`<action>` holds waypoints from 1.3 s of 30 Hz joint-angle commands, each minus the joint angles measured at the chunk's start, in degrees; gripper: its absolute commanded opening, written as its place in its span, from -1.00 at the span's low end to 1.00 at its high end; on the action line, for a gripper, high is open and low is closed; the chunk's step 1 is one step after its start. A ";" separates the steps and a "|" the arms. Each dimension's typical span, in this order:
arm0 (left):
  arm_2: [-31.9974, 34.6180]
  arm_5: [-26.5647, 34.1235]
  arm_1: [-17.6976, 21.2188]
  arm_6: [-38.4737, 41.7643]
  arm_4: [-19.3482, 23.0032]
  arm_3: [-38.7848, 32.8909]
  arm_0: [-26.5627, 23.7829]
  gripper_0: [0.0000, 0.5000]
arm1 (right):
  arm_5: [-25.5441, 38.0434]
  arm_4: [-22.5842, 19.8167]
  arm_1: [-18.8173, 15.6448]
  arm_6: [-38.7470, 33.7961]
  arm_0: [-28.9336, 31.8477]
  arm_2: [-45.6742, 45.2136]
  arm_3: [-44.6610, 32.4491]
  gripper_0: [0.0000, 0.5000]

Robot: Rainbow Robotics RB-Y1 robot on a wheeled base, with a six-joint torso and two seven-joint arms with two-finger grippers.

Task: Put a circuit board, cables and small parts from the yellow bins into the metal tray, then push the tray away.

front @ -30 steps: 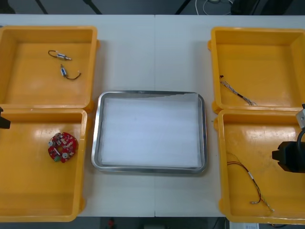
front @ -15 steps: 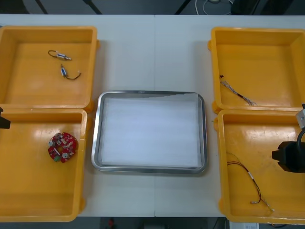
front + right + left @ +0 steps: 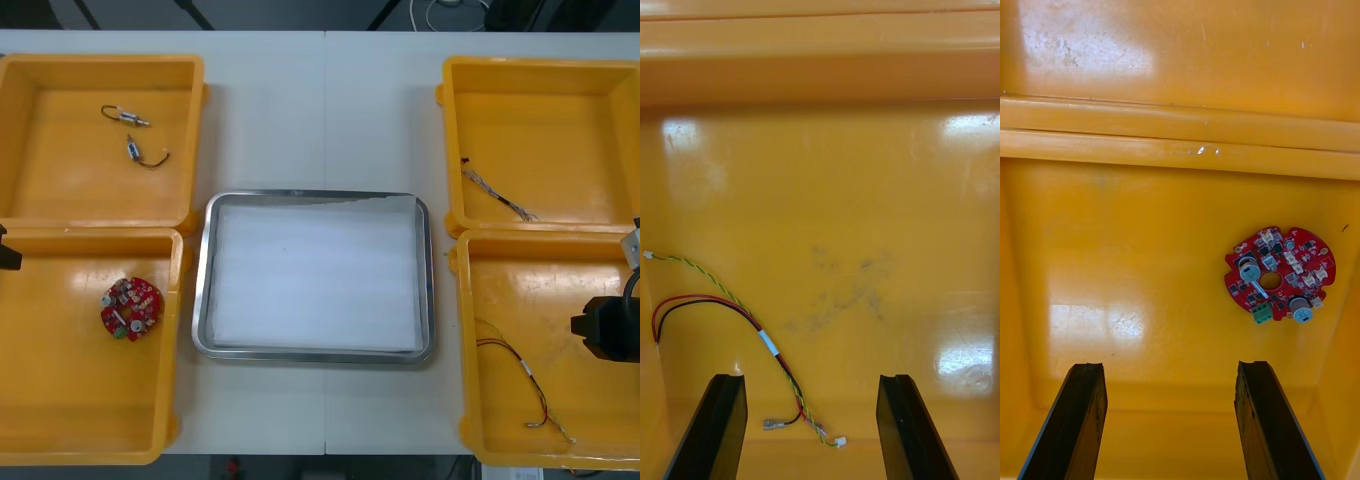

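At the table's near edge, both arms of the robot are poised over the closest yellow bins, and nothing has yet gone into the tray.

In the lower left of the front view, the left gripper point(image 3: 1169, 367) hangs over the near left bin point(image 3: 70, 400), its claw spread wide and holding nothing. The round red circuit board point(image 3: 130, 308) lies flat on the bin floor, beyond the fingertips and off toward one finger rather than between them.

At lower right, the right gripper point(image 3: 811, 382) hovers over the near right bin point(image 3: 500, 290), fingers equally wide apart and empty. The red and yellow cable point(image 3: 527, 370) curls loose on the floor below it, closer to one finger than the other.

The first pick looks to be the step in hand. To do it well, each claw should probably centre over its target before descending. The board wants a grip across its rim. The cable is best pinched at its white-sleeved middle, low enough to catch the thin wires.

Between the bins, at centre frame, the metal tray point(image 3: 200, 290) sits white inside and bare.

Farther back, two small metal parts point(image 3: 125, 116) rest in the upper left bin point(image 3: 80, 190). A thin cable point(image 3: 495, 195) lies in the upper right bin point(image 3: 560, 120).
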 commanded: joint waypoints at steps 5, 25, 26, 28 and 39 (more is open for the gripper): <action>1.73 0.37 1.80 -6.20 -0.50 -1.42 0.82 1.00 | 0.16 -0.40 -0.56 -1.65 -0.65 0.60 -0.52 1.00; 1.73 0.37 1.80 -6.20 -0.50 -1.42 0.82 1.00 | 0.16 -0.40 -0.56 -1.65 -0.65 0.60 -0.52 1.00; 1.73 0.37 1.80 -6.20 -0.50 -1.42 0.82 1.00 | 0.16 -0.40 -0.56 -1.65 -0.65 0.60 -0.52 1.00; 1.73 0.37 1.80 -6.20 -0.50 -1.42 0.82 1.00 | 0.16 -0.40 -0.56 -1.65 -0.65 0.60 -0.52 1.00; 0.58 0.37 0.13 -6.20 -0.32 -0.72 1.69 1.00 | 0.16 -0.40 -0.56 -1.65 -0.65 0.60 -0.52 1.00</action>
